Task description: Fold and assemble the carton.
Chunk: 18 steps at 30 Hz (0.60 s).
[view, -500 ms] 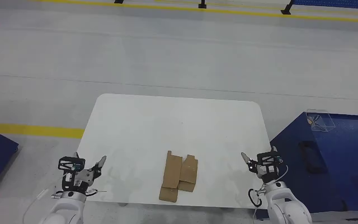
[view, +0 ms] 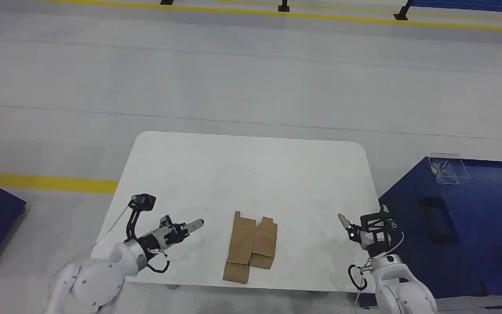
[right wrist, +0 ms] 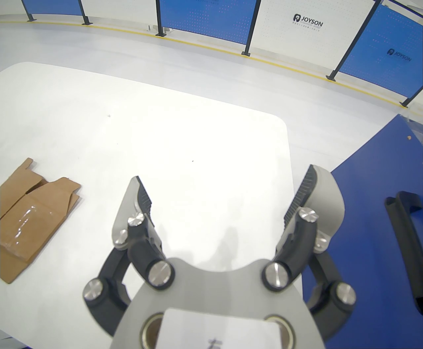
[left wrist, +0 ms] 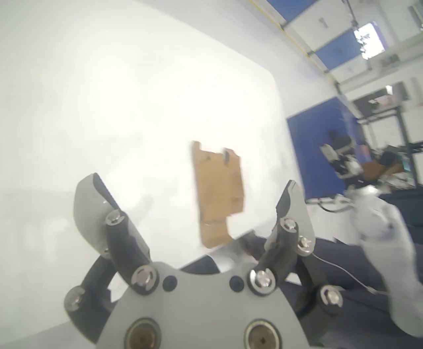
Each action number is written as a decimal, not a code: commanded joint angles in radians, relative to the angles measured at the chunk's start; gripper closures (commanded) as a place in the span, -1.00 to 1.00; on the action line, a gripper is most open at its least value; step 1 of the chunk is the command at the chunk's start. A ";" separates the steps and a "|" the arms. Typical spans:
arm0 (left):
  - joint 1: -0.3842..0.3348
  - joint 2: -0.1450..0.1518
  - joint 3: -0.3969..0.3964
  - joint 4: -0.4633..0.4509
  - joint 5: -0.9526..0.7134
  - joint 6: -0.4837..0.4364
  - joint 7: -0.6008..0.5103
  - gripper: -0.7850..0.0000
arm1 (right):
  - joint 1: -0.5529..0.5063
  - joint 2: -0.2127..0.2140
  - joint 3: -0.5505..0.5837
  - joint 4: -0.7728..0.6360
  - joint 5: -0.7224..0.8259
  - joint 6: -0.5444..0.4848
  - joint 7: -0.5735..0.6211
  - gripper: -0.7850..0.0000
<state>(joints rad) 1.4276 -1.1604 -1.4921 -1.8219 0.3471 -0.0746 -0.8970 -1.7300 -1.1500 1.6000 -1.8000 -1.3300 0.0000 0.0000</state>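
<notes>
white table [view: 235, 169], perhaps blue cabinet [view: 480, 239] beside

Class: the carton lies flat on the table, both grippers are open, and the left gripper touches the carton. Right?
No. The left gripper is apart from the carton, with bare table between them, as the top view shows. The carton does lie flat, and the right gripper is open too.

A white tabletop [view: 243, 169] stands on pale grey floor [view: 235, 71] striped with yellow lines [view: 55, 184]; blue-and-white fence panels [right wrist: 205, 16] far off, a blue cabinet [view: 463, 235] right.
</notes>
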 commanded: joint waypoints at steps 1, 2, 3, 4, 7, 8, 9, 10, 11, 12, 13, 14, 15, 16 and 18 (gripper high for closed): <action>-0.124 -0.005 0.065 0.119 -0.119 0.018 -0.130 -1.00 | 0.000 0.000 0.000 0.000 0.000 0.000 0.000 -1.00; -0.171 -0.009 0.104 0.172 -0.143 0.019 -0.174 -1.00 | 0.000 0.000 0.000 0.000 0.000 0.000 0.000 -1.00; -0.219 -0.013 0.139 0.225 -0.168 0.023 -0.226 -1.00 | 0.000 0.000 0.000 0.000 0.000 0.000 0.000 -1.00; -0.267 -0.016 0.169 0.279 -0.175 0.028 -0.258 -1.00 | 0.000 0.000 0.000 0.000 0.000 0.000 0.000 -1.00; -0.383 -0.030 0.255 0.427 -0.209 0.030 -0.325 -1.00 | 0.000 0.000 0.000 0.000 0.000 0.000 0.000 -1.00; -0.413 -0.035 0.277 0.471 -0.208 0.027 -0.320 -1.00 | 0.000 0.000 0.000 0.000 0.000 0.000 0.000 -1.00; -0.436 -0.040 0.303 0.506 -0.198 0.016 -0.309 -1.00 | 0.000 0.000 0.000 0.000 0.000 0.000 0.000 -1.00; -0.454 -0.045 0.328 0.534 -0.185 0.004 -0.292 -1.00 | 0.000 0.000 0.000 0.000 0.000 0.000 0.000 -1.00; -0.466 -0.051 0.354 0.559 -0.169 -0.005 -0.267 -1.00 | 0.000 0.000 0.000 0.000 0.000 0.000 0.000 -1.00; -0.478 -0.057 0.379 0.584 -0.167 -0.006 -0.254 -1.00 | 0.000 0.000 0.000 0.000 0.000 0.000 0.000 -1.00; -0.491 -0.064 0.401 0.609 -0.184 -0.003 -0.253 -1.00 | 0.000 0.000 0.000 0.000 0.000 0.000 0.000 -1.00; -0.505 -0.070 0.422 0.633 -0.193 -0.004 -0.249 -0.91 | 0.000 0.000 0.000 0.000 0.000 0.000 0.000 -1.00; -0.520 -0.076 0.442 0.657 -0.194 -0.006 -0.242 -0.74 | 0.000 0.000 0.000 0.000 0.000 0.000 0.000 -1.00; -0.532 -0.082 0.462 0.679 -0.194 -0.010 -0.233 -0.69 | 0.000 0.000 0.000 0.000 0.000 0.000 0.000 -1.00; -0.553 -0.094 0.503 0.718 -0.165 -0.014 -0.194 -0.69 | 0.000 0.000 0.000 0.000 0.000 0.000 0.000 -1.00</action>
<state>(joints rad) 0.8855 -1.2482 -1.0148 -1.1269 0.1623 -0.0857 -1.1148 -1.7300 -1.1500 1.6000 -1.8000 -1.3300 0.0000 0.0000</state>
